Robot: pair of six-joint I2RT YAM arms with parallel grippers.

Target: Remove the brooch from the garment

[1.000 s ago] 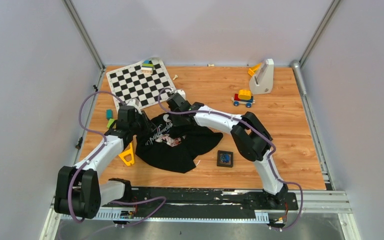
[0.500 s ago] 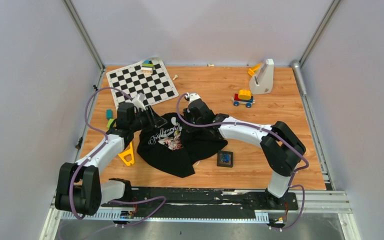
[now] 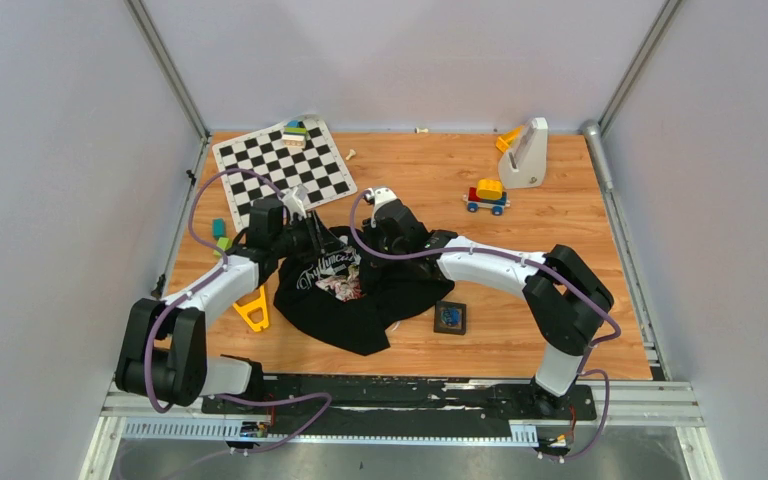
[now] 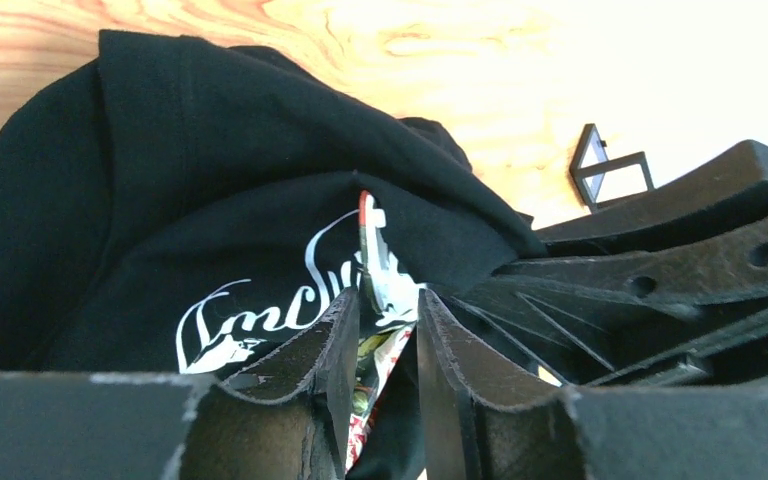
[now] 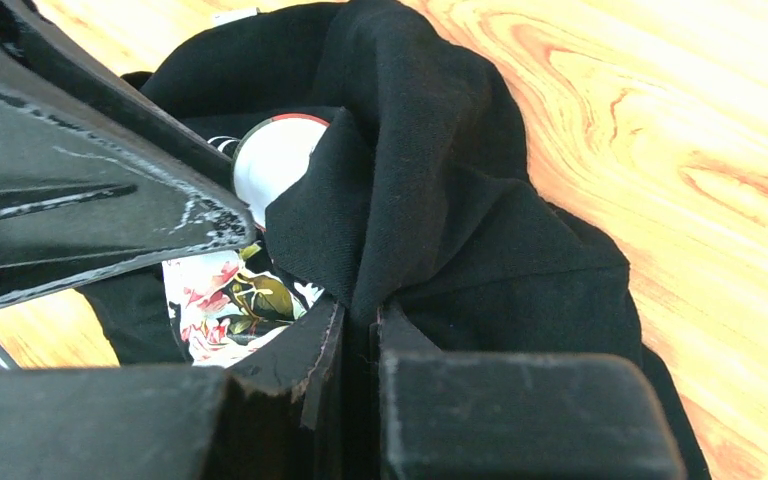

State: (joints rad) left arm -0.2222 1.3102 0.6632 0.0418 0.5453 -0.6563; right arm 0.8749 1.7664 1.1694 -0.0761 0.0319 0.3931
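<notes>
Round white red-rimmed brooch (image 4: 370,255): edge-on upon black printed shirt (image 4: 160,200), just past left gripper (image 4: 387,300) tips; grip unclear. Fold of shirt clenched by right gripper (image 5: 360,315).

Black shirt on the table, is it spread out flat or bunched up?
Bunched up. The black shirt lies crumpled in folds, and the right gripper pinches a raised ridge of its fabric.

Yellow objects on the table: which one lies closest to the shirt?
The yellow triangular piece beside the shirt, at its left edge; the others sit far back right.
</notes>
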